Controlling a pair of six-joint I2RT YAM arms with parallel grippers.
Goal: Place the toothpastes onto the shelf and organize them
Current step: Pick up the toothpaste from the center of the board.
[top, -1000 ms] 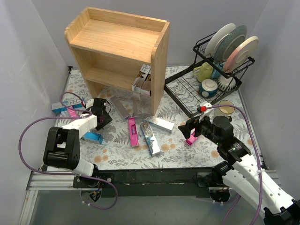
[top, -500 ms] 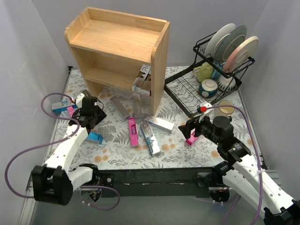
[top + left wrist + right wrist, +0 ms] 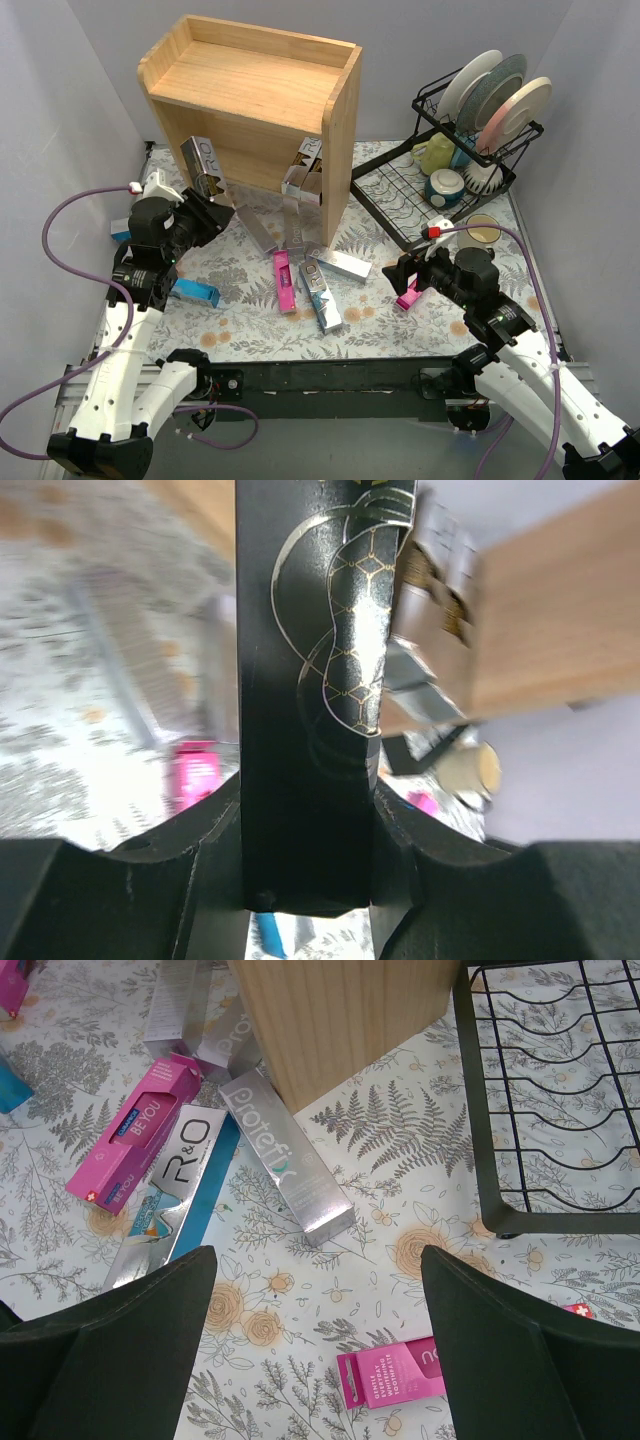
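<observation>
My left gripper (image 3: pixel 203 207) is shut on a black toothpaste box with gold lines (image 3: pixel 300 630). It holds the box (image 3: pixel 204 166) upright above the mat, in front of the wooden shelf's (image 3: pixel 250 100) lower left opening. My right gripper (image 3: pixel 410 278) is open and empty, and hovers over a pink toothpaste box (image 3: pixel 400 1375) on the mat. Several boxes lie on the mat: a pink one (image 3: pixel 284 280), a silver R&O one (image 3: pixel 170 1195) and a silver Protefix one (image 3: pixel 285 1170). Some silver boxes (image 3: pixel 303 178) lean at the shelf's lower right.
A black dish rack (image 3: pixel 450 170) with plates, mugs and a drain tray stands at the right. A blue box (image 3: pixel 195 292) and more boxes (image 3: pixel 125 230) lie at the mat's left edge. Grey walls close in both sides.
My left arm has risen from the mat with the black box in its gripper and has swung it up toward the shelf. The right arm has hardly moved.
</observation>
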